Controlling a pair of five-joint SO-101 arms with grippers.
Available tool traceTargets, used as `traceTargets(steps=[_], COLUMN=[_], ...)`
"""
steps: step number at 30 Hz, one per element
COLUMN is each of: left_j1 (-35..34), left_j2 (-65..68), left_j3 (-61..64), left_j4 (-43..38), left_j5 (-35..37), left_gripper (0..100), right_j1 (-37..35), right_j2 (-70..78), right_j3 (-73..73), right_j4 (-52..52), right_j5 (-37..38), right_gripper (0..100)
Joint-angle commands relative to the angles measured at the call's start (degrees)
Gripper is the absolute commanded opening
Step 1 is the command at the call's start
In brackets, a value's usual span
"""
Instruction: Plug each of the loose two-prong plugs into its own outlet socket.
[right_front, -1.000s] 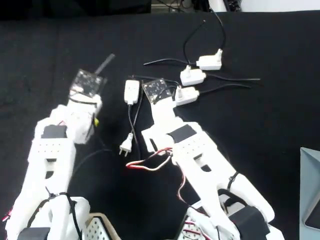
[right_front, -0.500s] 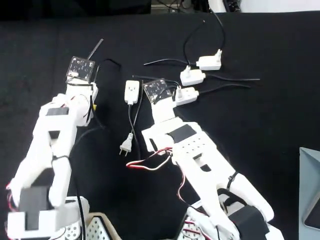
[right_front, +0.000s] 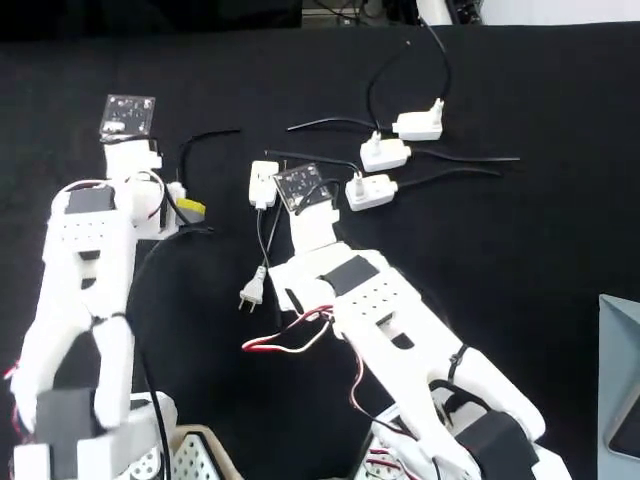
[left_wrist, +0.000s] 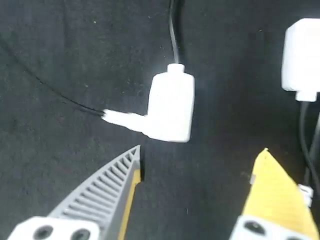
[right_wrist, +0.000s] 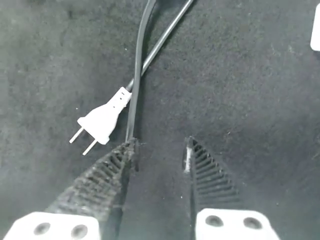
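Observation:
A loose white two-prong plug (right_front: 250, 291) lies at the table's middle, its black cord running back past a white socket block (right_front: 263, 183). The plug (right_wrist: 102, 121) lies just off one finger of my open right gripper (right_wrist: 160, 145), whose jaws hold nothing. The right arm (right_front: 312, 228) hangs over the cord beside that block. My left gripper (left_wrist: 200, 150) is open and empty, one finger grey and the other yellow (left_wrist: 274, 192). Ahead of it is a white block (left_wrist: 171, 106) with a white piece sticking out of its side. The left arm's yellow finger (right_front: 190, 208) is left of the socket block.
Three more white blocks (right_front: 372, 190) (right_front: 385, 152) (right_front: 420, 125) with black cords sit at the back centre-right. Another white block (left_wrist: 302, 60) is at the left wrist view's edge. Red and white arm wires (right_front: 285, 335) loop over the cloth. A grey bin corner (right_front: 622, 380) is far right.
The left arm has turned its gripper and opened it wider. The right arm has shifted slightly to the left.

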Motion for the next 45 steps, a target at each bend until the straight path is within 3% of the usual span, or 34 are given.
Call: traceTargets(steps=[1,5,10,13,22,27,31,41,45], left_j1=[2.8,6.9,10.0,11.7,14.6,15.9,17.5,18.0,18.1], left_j2=[-6.7,-8.7,-6.9,-0.9,24.9,33.1,37.9,44.5,39.9], left_j3=[-1.5,2.0,7.3,5.5,-14.5,-24.2,-28.7,-32.7,-34.2], left_j4=[3.7,2.4,-11.1,-14.8,-14.9,-14.9,-14.9,-14.3,-7.3], left_j5=[1.2,6.7,12.0,12.2,12.5,17.5,17.2,9.1,9.1], left_gripper=[34,34,34,34,34,34,34,13,8], right_j1=[0.4,6.4,12.6,13.4,13.3,13.3,13.3,13.3,13.3], right_j2=[-2.2,-2.2,-2.2,-2.2,-1.9,-1.8,-1.8,-1.8,-1.8], right_j3=[-1.5,-2.0,-3.2,-3.5,-3.5,-3.3,-3.3,-3.2,-3.1], right_j4=[-0.5,-0.4,-0.5,-0.5,-0.5,-0.5,-0.6,-0.6,-0.6], right_j5=[-1.2,-0.8,1.2,1.2,1.2,1.2,1.2,1.2,1.2], right_gripper=[14.5,14.5,14.5,14.5,14.5,14.5,14.5,14.5,14.4])
